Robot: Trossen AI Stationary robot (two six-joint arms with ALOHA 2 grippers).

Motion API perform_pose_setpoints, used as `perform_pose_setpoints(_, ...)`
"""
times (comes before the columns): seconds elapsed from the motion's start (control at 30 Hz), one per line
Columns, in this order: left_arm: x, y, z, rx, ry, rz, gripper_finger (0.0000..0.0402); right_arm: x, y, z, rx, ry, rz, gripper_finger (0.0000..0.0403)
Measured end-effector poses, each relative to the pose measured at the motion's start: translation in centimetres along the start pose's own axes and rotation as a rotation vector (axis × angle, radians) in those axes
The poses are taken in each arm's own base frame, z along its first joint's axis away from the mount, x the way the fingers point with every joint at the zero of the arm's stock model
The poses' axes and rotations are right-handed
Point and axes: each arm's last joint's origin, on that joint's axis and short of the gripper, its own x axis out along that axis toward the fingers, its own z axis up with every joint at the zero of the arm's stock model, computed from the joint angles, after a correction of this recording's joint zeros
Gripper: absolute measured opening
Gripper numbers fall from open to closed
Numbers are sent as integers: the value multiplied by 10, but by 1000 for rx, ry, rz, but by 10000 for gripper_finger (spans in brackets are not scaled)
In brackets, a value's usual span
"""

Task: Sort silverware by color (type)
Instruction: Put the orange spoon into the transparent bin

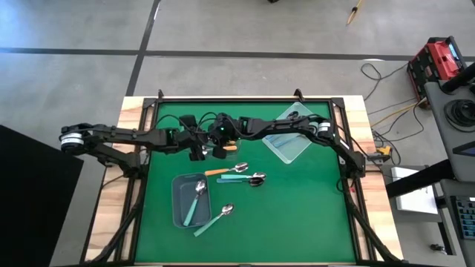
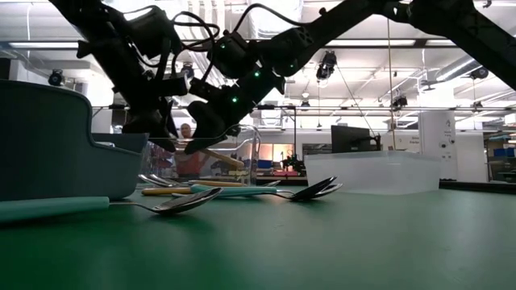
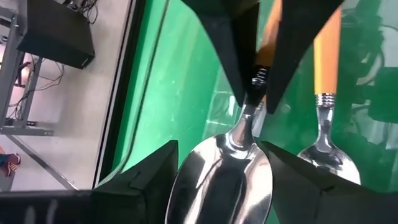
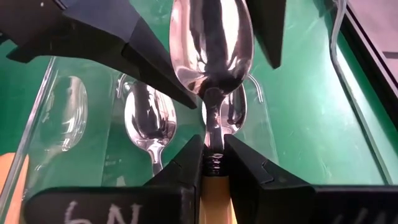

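The green table mat (image 1: pixel 297 215) carries a grey bin (image 1: pixel 180 194) near its front left and a clear plastic bin (image 1: pixel 291 141) at its back right. One teal-handled spoon (image 1: pixel 197 202) lies inside the grey bin, and a second teal spoon (image 1: pixel 215 219) lies on the mat just beside that bin. Between the bins, an orange-handled spoon (image 1: pixel 226 170) and a darker spoon (image 1: pixel 243 178) lie close together on the mat.

Both arms meet above the back middle of the mat. The right gripper (image 4: pixel 213 163) is closed narrowly on the neck of an orange spoon (image 4: pixel 210 43), where the handle joins the metal bowl; the bowl points toward the left gripper (image 3: pixel 217 163). The left gripper stands wide, with one finger on each side of the spoon bowl and not clamping it. In the wrist views more spoons (image 4: pixel 149 121) show through a clear container below the held one.
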Motion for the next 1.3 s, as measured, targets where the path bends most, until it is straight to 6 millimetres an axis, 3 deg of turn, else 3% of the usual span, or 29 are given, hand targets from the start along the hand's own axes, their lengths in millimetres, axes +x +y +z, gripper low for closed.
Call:
perform_pose_setpoints(0.33, 0, 0, 0, -5, -2, -3, 191, -1, 0, 1, -6, -2, -3, 48)
perform_pose_setpoints(1.3, 0, -1, -3, -67, 33, -5, 178, -10, -2, 9, 81, -25, -9, 140)
